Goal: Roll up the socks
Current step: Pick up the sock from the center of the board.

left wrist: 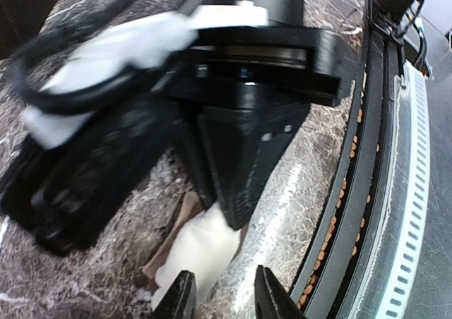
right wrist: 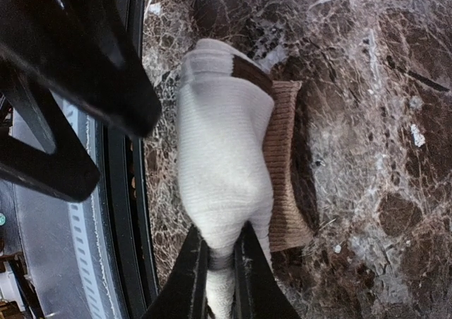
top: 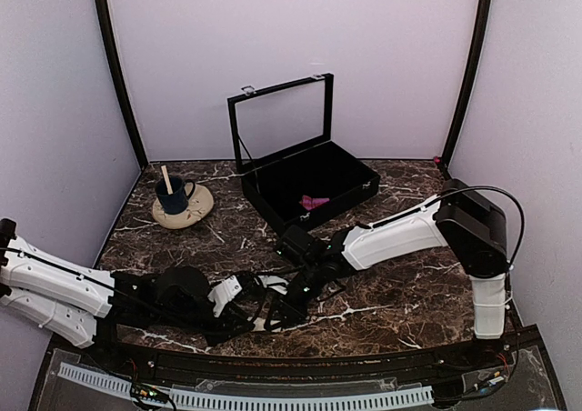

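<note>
The cream-beige sock [right wrist: 222, 142] lies on the marble table near the front edge, white with a brown ribbed cuff [right wrist: 284, 178] beside it. My right gripper [right wrist: 220, 259] is shut on one end of it. In the left wrist view the same sock [left wrist: 201, 248] lies just ahead of my left gripper [left wrist: 222, 294], which is open, its left finger beside the sock. The right gripper's fingers [left wrist: 240, 171] pinch the sock from above. The magenta-pink sock [top: 315, 202] lies inside the black case. In the top view both grippers [top: 273, 306] meet low over the front of the table.
The open black case [top: 350, 170] stands at the back centre with its lid up. A beige saucer [top: 195, 213] with a dark blue cup [top: 171, 195] sits at the back left. The table's front rail [left wrist: 367, 213] runs close to the sock.
</note>
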Tool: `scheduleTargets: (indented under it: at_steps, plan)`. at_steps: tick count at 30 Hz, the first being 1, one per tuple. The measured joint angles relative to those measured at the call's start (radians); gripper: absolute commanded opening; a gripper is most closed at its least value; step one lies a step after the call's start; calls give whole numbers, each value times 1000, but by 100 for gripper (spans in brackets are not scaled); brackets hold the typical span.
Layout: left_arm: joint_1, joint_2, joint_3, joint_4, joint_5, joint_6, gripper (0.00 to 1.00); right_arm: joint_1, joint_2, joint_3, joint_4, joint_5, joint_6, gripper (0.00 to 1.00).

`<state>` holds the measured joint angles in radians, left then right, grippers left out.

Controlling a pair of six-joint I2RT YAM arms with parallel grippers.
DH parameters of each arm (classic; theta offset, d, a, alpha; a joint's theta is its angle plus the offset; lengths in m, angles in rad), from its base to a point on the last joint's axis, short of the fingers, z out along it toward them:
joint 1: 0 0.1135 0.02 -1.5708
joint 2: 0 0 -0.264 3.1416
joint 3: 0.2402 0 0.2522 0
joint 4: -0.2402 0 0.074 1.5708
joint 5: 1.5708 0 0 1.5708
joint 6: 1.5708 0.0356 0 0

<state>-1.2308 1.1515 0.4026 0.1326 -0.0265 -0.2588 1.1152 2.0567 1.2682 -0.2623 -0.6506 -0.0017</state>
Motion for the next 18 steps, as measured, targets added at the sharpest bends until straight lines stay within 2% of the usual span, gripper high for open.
scheduleTargets:
  at_steps: [10,18]
  plan:
    - [-69,134,60,-8,-82,84,34,-3,9,14,-18,-16,0,0]
    - [-81,156,87,-19,-168,170,36,-3,16,18,-28,-43,-4,0]
